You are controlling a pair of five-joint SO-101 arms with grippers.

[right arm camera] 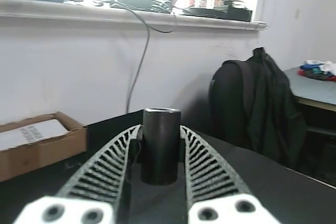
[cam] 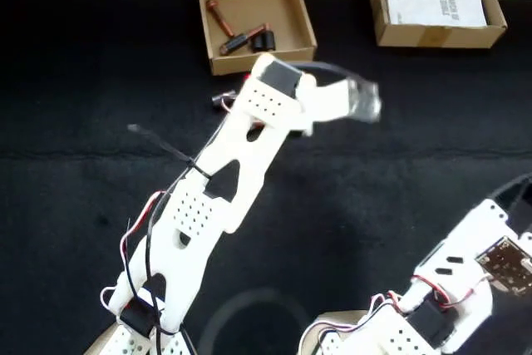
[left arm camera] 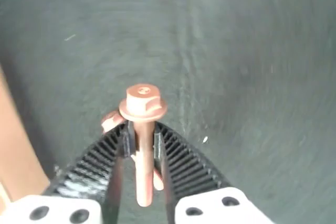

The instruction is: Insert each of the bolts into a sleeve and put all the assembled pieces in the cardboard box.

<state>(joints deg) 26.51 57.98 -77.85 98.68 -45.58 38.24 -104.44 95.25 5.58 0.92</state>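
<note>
Bolt [left arm camera: 142,108] is clamped by its shank in left gripper [left arm camera: 142,132]. Sleeve [right arm camera: 161,150] is held upright in right gripper [right arm camera: 160,129]. Shank should be aligned with the bore before insertion, and tilt avoided. Cardboard box [cam: 214,18] is seen at table's 12 o'clock.
</note>
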